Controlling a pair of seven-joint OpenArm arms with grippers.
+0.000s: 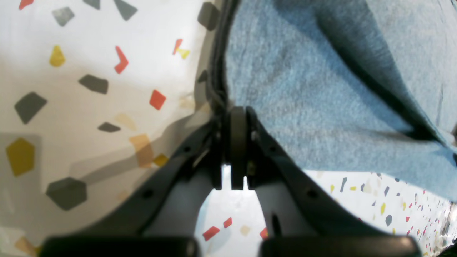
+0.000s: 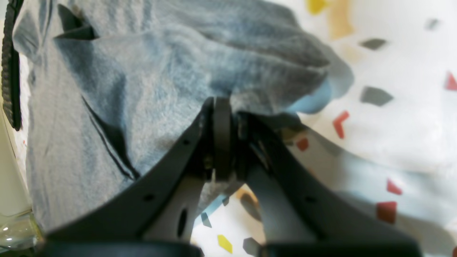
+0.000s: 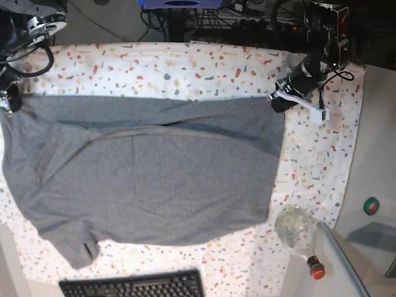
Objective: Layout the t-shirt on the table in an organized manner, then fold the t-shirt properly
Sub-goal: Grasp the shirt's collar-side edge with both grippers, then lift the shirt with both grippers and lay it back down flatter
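The heather-grey t-shirt lies spread wide over the flecked white table, with a fold line across its upper part and a sleeve at the lower left. My left gripper is at the shirt's far right corner; in the left wrist view it is shut on the shirt's edge. My right gripper is at the shirt's far left corner; in the right wrist view it is shut on bunched shirt fabric, just above the table.
A black keyboard lies at the front edge, just below the shirt. A clear glass bottle with a red cap stands at the front right. A green tape roll sits on the plain grey side surface.
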